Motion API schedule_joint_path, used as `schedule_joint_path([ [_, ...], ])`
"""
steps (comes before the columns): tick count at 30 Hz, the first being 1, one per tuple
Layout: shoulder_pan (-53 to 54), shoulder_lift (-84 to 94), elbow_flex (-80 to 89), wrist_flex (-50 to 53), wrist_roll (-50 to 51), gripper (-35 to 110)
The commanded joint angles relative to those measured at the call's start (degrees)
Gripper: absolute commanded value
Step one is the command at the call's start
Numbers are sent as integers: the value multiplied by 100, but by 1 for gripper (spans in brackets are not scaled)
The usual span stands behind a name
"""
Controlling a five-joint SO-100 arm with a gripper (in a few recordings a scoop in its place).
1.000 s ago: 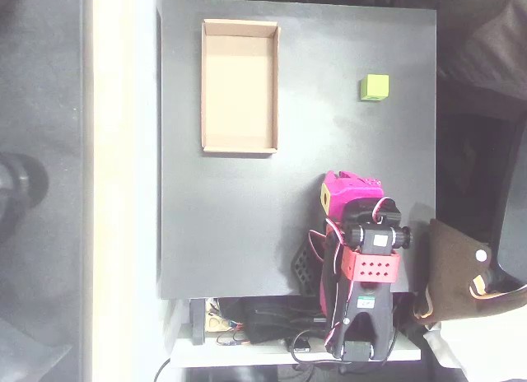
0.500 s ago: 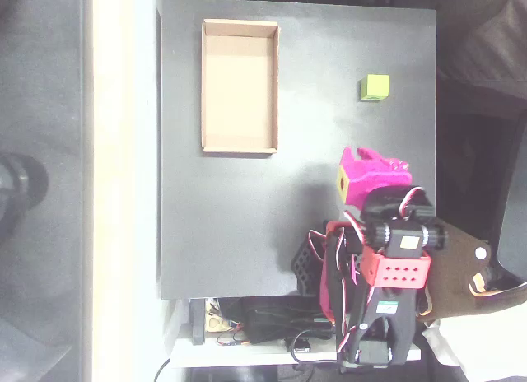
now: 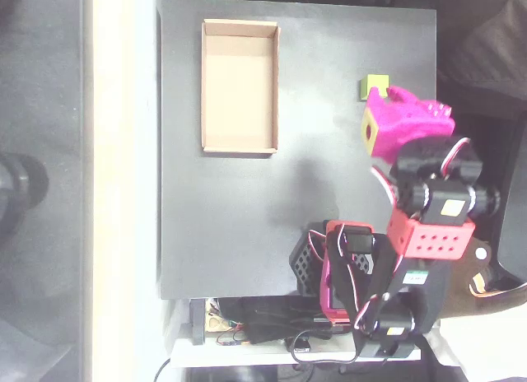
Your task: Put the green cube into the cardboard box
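In the overhead view the magenta two-finger gripper (image 3: 394, 110) hangs over the black square table (image 3: 247, 225); whether its jaws are spread cannot be told. The small lime-green cube (image 3: 375, 83) lies partly under it, well right of the shallow tan cardboard box (image 3: 240, 86).

A: What am I working on here?

B: From the overhead view I see a matte black square tabletop (image 3: 247, 225), set on a paler surface.

A: What's lying on it?

B: The cardboard box (image 3: 240, 86) sits near the far left corner, long side running away from the arm's base. The green cube (image 3: 373, 85) rests near the far right edge, well apart from the box, partly covered from my view.
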Motion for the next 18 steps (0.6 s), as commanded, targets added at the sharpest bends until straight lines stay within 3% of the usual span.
schedule_joint_path([
  [1, 114, -501, -976, 35, 53, 6],
  [18, 448, -3331, -3278, 35, 53, 6],
])
